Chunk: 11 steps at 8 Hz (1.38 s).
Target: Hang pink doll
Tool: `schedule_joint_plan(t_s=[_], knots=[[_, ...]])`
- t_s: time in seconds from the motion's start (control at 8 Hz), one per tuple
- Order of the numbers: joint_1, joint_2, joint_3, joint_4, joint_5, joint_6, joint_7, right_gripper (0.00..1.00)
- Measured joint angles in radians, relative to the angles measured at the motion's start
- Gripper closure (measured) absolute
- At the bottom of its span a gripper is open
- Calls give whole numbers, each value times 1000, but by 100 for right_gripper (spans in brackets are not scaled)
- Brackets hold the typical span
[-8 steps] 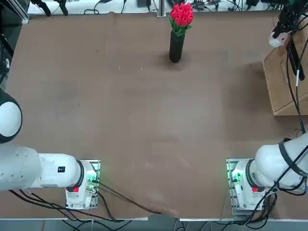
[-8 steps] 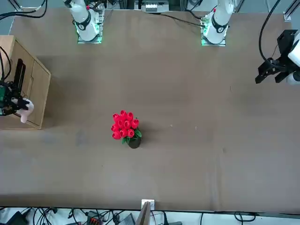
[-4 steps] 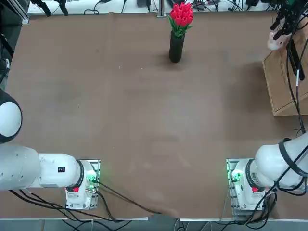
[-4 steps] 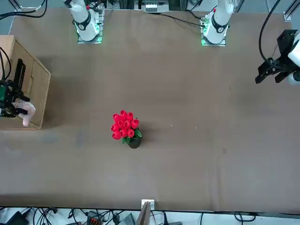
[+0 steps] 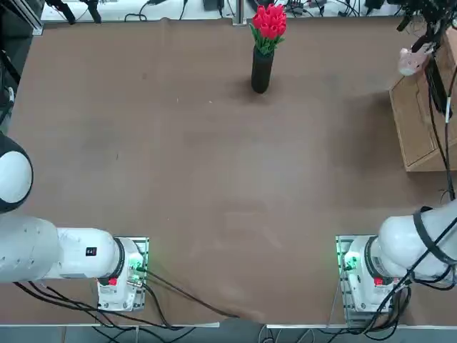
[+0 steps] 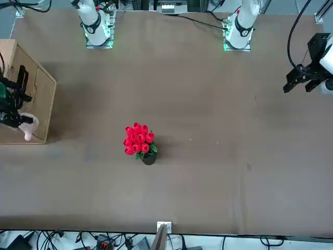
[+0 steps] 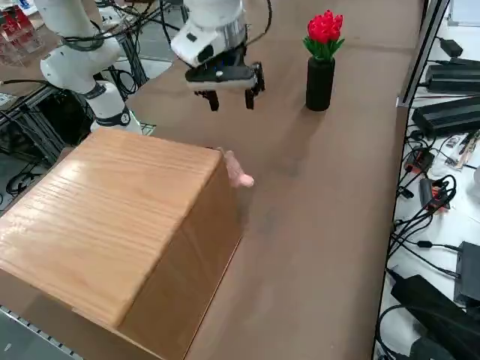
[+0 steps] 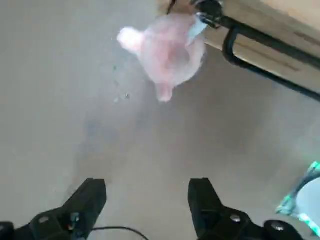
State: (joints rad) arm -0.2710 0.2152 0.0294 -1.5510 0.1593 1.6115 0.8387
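At the far right corner of the table, the pink doll (image 8: 167, 52) hangs at the upper corner of the wooden box (image 7: 112, 217), off the tabletop, caught where a black fitting (image 8: 260, 42) runs along the box's face; we cannot make out exactly what loop or hook carries it. Our right gripper (image 8: 145, 200) stands just apart from the doll with its fingers spread wide and nothing between them, so the hanging looks done to us. We judge the doll to be very light and soft, plush that would squash under the pads rather than slip, with nothing fragile about it; its round body is the surest place to pinch, the small ears or limbs being too little to trust, and any tug ought to run along the fitting so it does not come unhooked. The table (image 5: 214, 179) is covered in plain brown cloth, flat and bare save for a black vase (image 5: 261, 70) of red tulips (image 5: 268, 21) at the far edge, well apart from the box. Cables and equipment line the room beyond the table's edges.
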Motion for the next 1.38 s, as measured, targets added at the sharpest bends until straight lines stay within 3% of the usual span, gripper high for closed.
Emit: schedule_joint_plan(t_s=[0.25,0.75,1.0,1.38], knots=[[31,-17,6,26,-42,-54,-261,0],[213,-28,9,42,-124,-78,-634,0],[268,-105,8,-4,-129,-54,-769,0],[299,-291,8,-180,-135,37,-796,0]])
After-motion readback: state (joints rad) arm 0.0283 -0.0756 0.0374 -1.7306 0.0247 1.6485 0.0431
